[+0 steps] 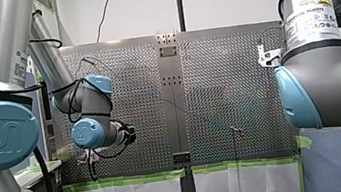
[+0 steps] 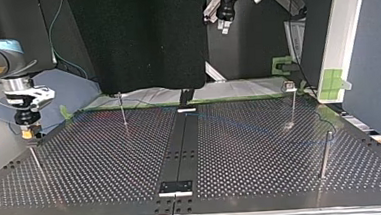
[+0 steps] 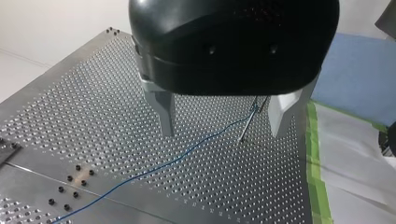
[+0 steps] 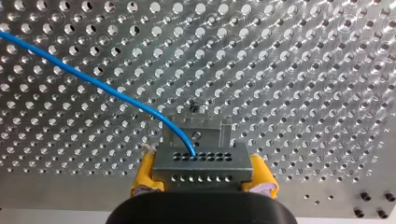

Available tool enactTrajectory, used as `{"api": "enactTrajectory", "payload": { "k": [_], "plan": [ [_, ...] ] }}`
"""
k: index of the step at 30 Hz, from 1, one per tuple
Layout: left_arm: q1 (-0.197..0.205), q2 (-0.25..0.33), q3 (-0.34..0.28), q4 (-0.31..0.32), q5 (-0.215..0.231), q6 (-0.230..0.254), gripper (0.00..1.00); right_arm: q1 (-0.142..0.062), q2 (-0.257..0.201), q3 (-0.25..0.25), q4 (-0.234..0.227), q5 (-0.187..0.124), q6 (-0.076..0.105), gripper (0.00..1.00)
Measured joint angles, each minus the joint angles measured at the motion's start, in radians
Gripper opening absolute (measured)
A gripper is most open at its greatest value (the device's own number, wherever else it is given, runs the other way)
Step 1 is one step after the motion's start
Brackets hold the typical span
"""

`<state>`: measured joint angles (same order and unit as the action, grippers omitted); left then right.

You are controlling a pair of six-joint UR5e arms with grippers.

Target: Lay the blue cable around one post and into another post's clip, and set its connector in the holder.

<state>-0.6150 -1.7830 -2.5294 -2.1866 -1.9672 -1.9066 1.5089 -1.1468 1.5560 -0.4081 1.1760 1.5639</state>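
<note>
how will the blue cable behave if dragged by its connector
Probably floppy: the blue cable bends in a soft arc out of the connector in my right hand. Likely light, being thin; it lies wavy on the table, so should trail.

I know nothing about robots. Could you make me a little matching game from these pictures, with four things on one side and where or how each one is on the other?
Things:
1. blue cable
2. connector
3. left arm's jaws
4. tape

States:
A. clamped between yellow pads
B. green, along the edge of the table
C. open, holding nothing
D. runs over the table and into the connector

Pairs: 1-D, 2-A, 3-C, 4-B.
</note>
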Motion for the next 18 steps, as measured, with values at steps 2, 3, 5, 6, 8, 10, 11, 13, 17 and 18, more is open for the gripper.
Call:
{"api": "enactTrajectory", "payload": {
  "k": [2,3,5,6,8,10,11,13,17,18],
  "plan": [
    [0.002,0.000,0.003,-0.007,0.000,0.002,1.00,-0.008,0.001,-0.001,-0.001,-0.016,0.000,0.00],
    [0.003,0.000,0.005,-0.011,0.000,0.003,1.00,-0.012,0.001,-0.002,-0.001,-0.024,0.000,0.00],
    [0.005,0.000,0.008,-0.020,0.000,0.008,1.00,-0.019,0.004,-0.004,-0.001,-0.042,0.000,0.00],
    [0.006,0.000,0.009,-0.022,0.000,0.009,1.00,-0.021,0.007,-0.006,-0.002,-0.049,0.001,0.00],
    [0.009,0.000,0.010,-0.026,0.000,0.012,1.00,-0.026,0.012,-0.010,-0.002,-0.065,0.000,0.00],
    [0.010,0.000,0.011,-0.028,0.000,0.013,1.00,-0.029,0.016,-0.012,-0.002,-0.075,0.000,0.00],
    [0.011,0.000,0.011,-0.030,0.000,0.013,1.00,-0.031,0.018,-0.014,-0.003,-0.082,0.000,0.00],
    [0.012,0.000,0.011,-0.034,0.000,0.013,1.00,-0.034,0.019,-0.018,-0.003,-0.092,0.001,0.00],
    [0.013,0.000,0.011,-0.039,0.000,0.014,1.00,-0.037,0.029,-0.031,0.000,-0.105,0.002,0.00],
    [0.014,0.000,0.011,-0.039,0.000,0.014,1.00,-0.037,0.031,-0.033,0.001,-0.106,0.002,0.00]
  ]
}}
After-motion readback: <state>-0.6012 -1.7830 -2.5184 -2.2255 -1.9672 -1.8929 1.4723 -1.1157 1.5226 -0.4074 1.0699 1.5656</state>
